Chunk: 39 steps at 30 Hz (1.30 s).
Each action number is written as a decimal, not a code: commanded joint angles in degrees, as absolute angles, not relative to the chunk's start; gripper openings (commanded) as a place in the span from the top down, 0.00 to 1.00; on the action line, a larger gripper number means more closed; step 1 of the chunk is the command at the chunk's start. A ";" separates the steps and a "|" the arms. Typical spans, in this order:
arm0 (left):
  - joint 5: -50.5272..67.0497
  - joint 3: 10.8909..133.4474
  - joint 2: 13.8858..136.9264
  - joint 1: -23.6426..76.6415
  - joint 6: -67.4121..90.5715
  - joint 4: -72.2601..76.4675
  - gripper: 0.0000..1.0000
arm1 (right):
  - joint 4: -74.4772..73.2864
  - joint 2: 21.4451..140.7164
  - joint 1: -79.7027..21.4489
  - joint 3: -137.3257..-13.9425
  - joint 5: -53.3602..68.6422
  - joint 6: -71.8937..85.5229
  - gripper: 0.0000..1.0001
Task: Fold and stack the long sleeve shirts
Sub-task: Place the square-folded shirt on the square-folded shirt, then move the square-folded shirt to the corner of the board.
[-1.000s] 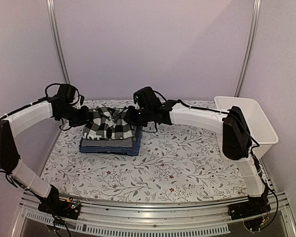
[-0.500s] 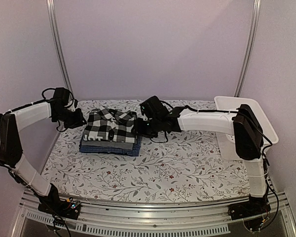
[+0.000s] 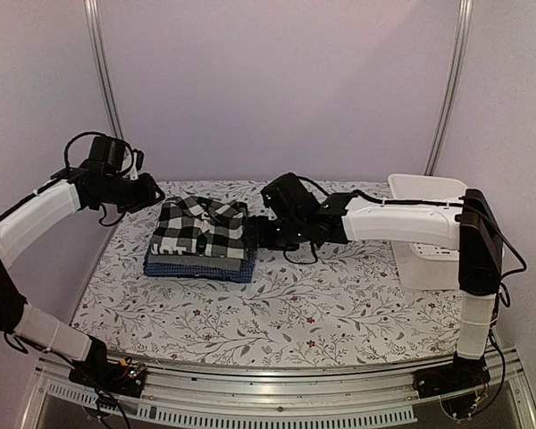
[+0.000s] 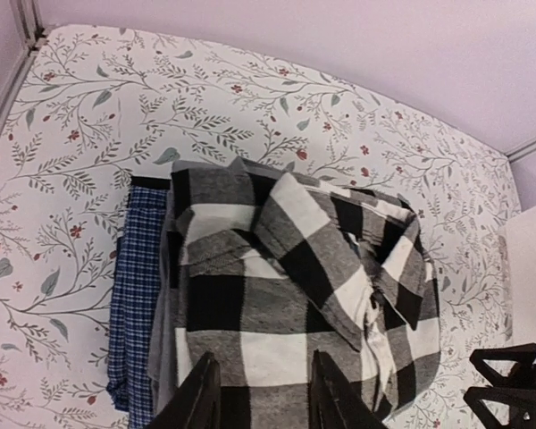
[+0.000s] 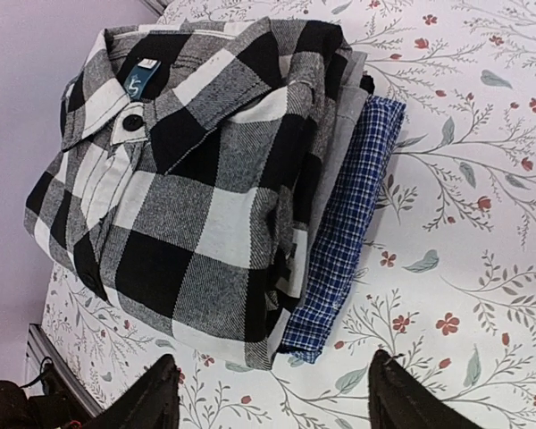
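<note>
1. Flowered tabletop (image 3: 322, 304) lies bare along the near edge, in front of both arm bases.
2. Farther in, the right fingers (image 5: 161, 398) have let go of the checked shirt (image 5: 188, 179) and drawn back to its right side. They are spread wide and hold nothing.
3. The left fingers (image 4: 204, 398) have also lifted away to the left and hang above the pile, parted, with nothing between them. With both arms off it, the last shirt seems placed and the stacking looks finished.
4. The pile sits left of centre, toward the back. The checked shirt lies on top as a neat rectangle with its collar at the far end. A thin edge of the grey shirt (image 5: 344, 116) shows beneath it, and the blue shirt (image 5: 348, 232) at the bottom sticks out along one side.
5. Far right, a white basket (image 3: 429, 181) stands well apart from the pile.
</note>
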<state>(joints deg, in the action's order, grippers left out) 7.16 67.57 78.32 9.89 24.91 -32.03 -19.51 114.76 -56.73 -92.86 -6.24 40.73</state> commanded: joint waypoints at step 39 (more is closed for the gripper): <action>-26.44 95.56 124.54 59.05 97.86 -56.28 0.00 | -25.97 69.64 -48.25 -60.65 -23.35 33.27 0.01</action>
<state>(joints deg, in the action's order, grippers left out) -22.17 93.51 123.26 60.82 92.38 -52.27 -24.49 71.70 -48.62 -62.46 -22.37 34.30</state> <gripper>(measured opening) 0.996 0.989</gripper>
